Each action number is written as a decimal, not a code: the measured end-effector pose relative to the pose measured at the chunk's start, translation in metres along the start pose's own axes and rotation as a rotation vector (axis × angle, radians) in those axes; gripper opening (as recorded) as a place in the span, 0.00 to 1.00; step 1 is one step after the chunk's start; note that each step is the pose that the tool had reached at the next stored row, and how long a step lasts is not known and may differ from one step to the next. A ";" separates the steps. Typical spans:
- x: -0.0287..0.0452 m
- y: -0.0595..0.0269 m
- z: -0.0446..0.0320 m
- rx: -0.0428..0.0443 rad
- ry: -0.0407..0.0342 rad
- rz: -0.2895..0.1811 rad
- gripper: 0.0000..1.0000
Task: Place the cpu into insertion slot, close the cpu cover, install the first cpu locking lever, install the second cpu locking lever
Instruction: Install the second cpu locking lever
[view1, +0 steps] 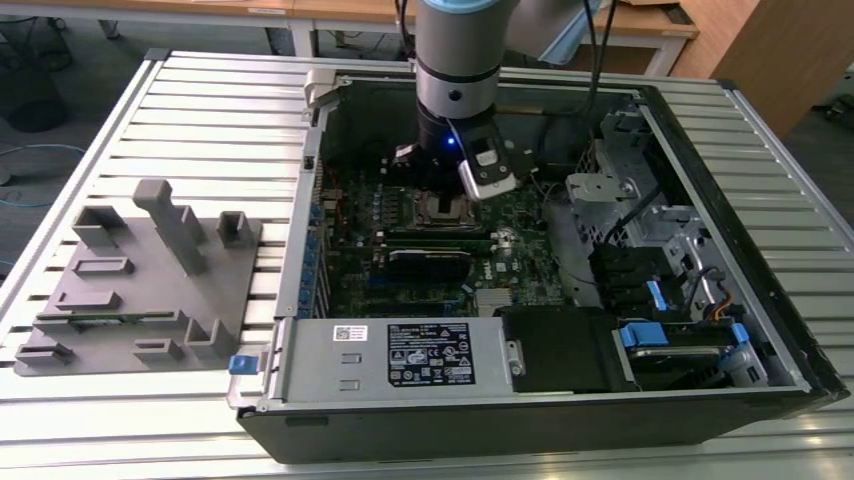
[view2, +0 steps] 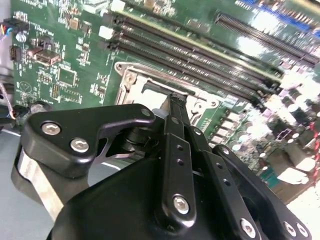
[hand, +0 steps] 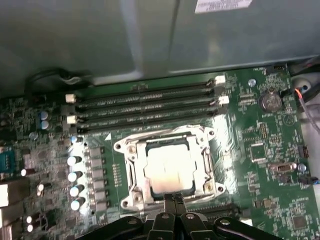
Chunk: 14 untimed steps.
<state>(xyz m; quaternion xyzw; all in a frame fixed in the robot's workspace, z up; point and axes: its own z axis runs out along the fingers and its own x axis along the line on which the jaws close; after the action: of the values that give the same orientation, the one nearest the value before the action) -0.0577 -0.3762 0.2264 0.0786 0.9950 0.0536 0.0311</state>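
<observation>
We see the gripper (hand: 173, 198) fingers pressed together, holding nothing, just above the cpu cover (hand: 131, 165). The cpu (hand: 169, 170) sits in its socket. Label print is unreadable.

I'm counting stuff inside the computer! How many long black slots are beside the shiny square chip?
4. The long black plastic slots lie side by side between the grey metallic square cpu and the grey case wall; more elsewhere may be hidden.
</observation>
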 end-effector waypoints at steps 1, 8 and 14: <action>-0.0001 0.0023 0.0004 0.0009 -0.0002 0.001 0.11; 0.0002 0.0194 0.0033 0.0246 -0.0041 0.000 0.11; 0.0007 0.0262 0.0043 0.0555 -0.0089 -0.002 0.11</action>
<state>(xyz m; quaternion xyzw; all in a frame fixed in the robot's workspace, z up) -0.0540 -0.3499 0.2250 0.0786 0.9960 0.0256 0.0334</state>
